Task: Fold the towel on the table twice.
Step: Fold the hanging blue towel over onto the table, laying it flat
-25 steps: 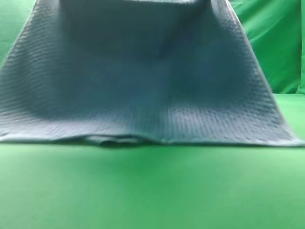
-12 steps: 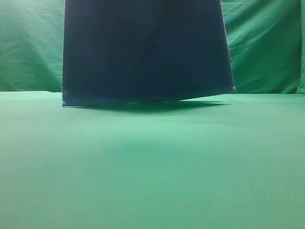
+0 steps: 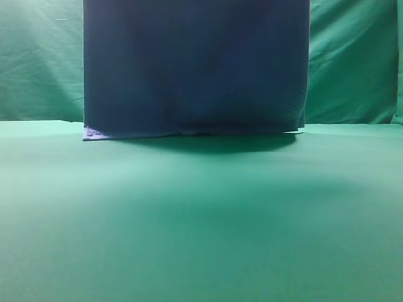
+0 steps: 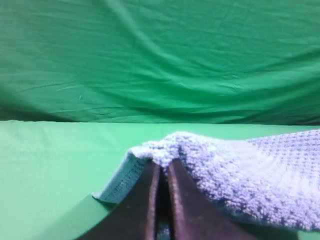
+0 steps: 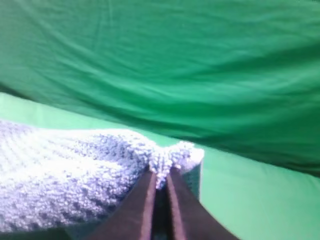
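A: Claws first. Left gripper (image 4: 161, 172)?

B: Jaws pressed together, pinching a corner of the towel (image 4: 235, 175); cloth bunches up over the tips. Right gripper (image 5: 159, 182) same: jaws together on the opposite corner, fluffy edge poking out above the tips.

A: So where's the towel overall?

B: Held up by both corners. In the ext. view it hangs like a curtain, towel (image 3: 195, 66) filling the upper middle; its bottom edge looks to be touching or just above the table (image 3: 201, 239), far side, w/ a shadow under it. Can't tell which for certain.

A: Step in hand, imo?

B: Looks like the first fold: carry the held edge over and lay it on the rest. To do it well, keep both corners level and the top edge taut so the cloth doesn't sag in the middle, move the two arms together, lower so the edges line up, and let go only once it's lying flat. Bottom left corner looks a bit crumpled; may need smoothing.

A: Anything in the way?

B: Not that I see. Only the wrinkled green backdrop (image 3: 352, 63) behind, apart from the towel. Grippers themselves don't show in the ext. view.
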Tool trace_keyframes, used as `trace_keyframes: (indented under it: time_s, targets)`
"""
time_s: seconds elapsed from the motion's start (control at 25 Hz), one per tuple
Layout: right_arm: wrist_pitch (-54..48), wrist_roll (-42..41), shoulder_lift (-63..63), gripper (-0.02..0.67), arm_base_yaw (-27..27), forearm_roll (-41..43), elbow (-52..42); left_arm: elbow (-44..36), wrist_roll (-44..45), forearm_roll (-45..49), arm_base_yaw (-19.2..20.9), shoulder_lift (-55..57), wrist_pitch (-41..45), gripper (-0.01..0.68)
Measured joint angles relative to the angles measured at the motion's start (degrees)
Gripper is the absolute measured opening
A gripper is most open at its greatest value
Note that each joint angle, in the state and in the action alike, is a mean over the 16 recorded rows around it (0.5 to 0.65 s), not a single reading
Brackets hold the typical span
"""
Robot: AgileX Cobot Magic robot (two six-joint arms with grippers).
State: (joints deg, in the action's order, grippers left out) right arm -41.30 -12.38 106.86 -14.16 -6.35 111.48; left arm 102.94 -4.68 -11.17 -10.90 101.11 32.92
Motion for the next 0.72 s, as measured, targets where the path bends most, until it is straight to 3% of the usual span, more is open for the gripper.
trace_keyframes:
  time_s: [0.36, 0.72]
  targets:
    - [-9.19, -0.06, -6.80, 0.000, 0.94, -0.55, -7.34, -3.54, 0.33, -0.07, 0.00, -5.52, 9.26, 0.000]
    - [-7.48, -2.66, -17.59, 0.000, 0.95, -5.60, -24.58, -17.56, 3.13, -3.01, 0.00, -14.85, 10.25, 0.000]
